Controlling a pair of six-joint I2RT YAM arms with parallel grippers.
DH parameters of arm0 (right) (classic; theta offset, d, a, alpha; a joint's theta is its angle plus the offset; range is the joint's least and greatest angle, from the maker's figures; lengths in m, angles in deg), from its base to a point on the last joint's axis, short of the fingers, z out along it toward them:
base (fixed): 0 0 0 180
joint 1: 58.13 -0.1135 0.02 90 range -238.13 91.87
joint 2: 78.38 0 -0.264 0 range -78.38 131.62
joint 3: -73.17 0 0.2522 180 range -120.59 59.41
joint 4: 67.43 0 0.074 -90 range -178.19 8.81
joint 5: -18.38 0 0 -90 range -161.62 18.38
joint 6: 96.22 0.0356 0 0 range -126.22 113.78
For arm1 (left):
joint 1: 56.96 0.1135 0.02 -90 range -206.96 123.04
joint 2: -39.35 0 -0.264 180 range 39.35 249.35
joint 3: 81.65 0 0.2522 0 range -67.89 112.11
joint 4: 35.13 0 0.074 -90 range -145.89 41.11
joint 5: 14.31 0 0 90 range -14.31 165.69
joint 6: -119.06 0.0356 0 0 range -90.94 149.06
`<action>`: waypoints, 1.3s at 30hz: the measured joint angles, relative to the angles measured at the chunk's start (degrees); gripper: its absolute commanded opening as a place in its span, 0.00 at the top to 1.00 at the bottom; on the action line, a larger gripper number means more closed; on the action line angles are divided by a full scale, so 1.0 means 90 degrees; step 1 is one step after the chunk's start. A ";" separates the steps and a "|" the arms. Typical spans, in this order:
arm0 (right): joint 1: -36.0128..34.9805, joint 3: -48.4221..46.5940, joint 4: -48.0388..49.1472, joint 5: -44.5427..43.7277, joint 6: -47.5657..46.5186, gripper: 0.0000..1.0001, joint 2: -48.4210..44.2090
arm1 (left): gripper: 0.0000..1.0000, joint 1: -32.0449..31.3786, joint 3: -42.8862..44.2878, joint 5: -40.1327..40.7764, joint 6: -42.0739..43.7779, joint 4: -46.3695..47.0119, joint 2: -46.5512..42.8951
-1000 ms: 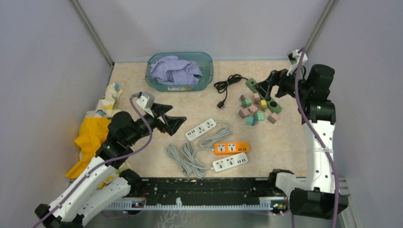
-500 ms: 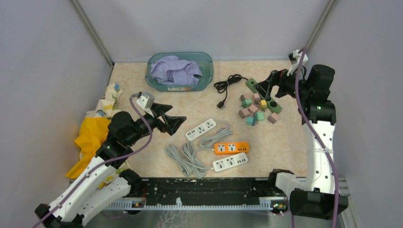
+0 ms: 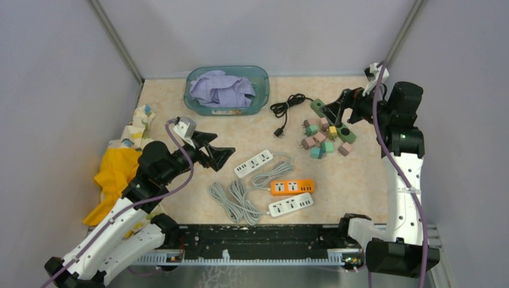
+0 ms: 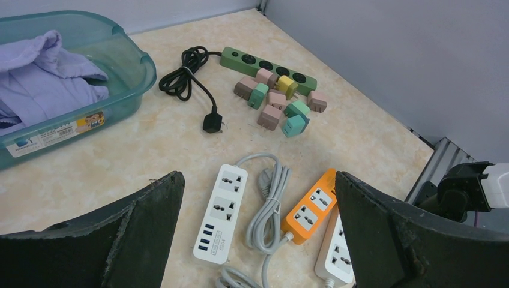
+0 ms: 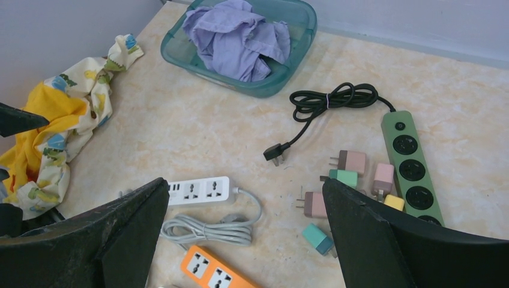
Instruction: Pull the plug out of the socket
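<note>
robot lab test cell, a boxed-in tabletop booth

plain grey panel walls [image 3: 60, 72] meet at bare aluminium posts [image 3: 117, 42] and close in a beige marbled tabletop [image 3: 360, 174]. two robot arms, the left arm [image 3: 157, 163] and the right arm [image 3: 403, 180], are bolted to a black slotted rail [image 3: 258, 237] at its near edge. what lies on the top reads as a mixed set of practice props: a green power strip [image 3: 332, 119], an orange power strip [image 3: 292, 186], a scatter of pastel plug adapters [image 3: 321, 139], a teal tub [image 3: 228, 110] of cloth and a heap of printed clothing [image 3: 120, 168].
</note>
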 measured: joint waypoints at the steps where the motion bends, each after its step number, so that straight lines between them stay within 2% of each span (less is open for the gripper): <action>1: 0.0000 0.0000 0.0000 0.0000 -0.0007 0.01 -0.0002 | 0.00 0.0000 -0.0007 0.0005 0.0002 -0.0002 0.0002; 39: 0.0000 0.0000 -0.0012 -0.0029 -0.0228 0.01 -0.0083 | 0.00 0.0000 -0.0061 0.0044 0.0075 -0.0007 0.0085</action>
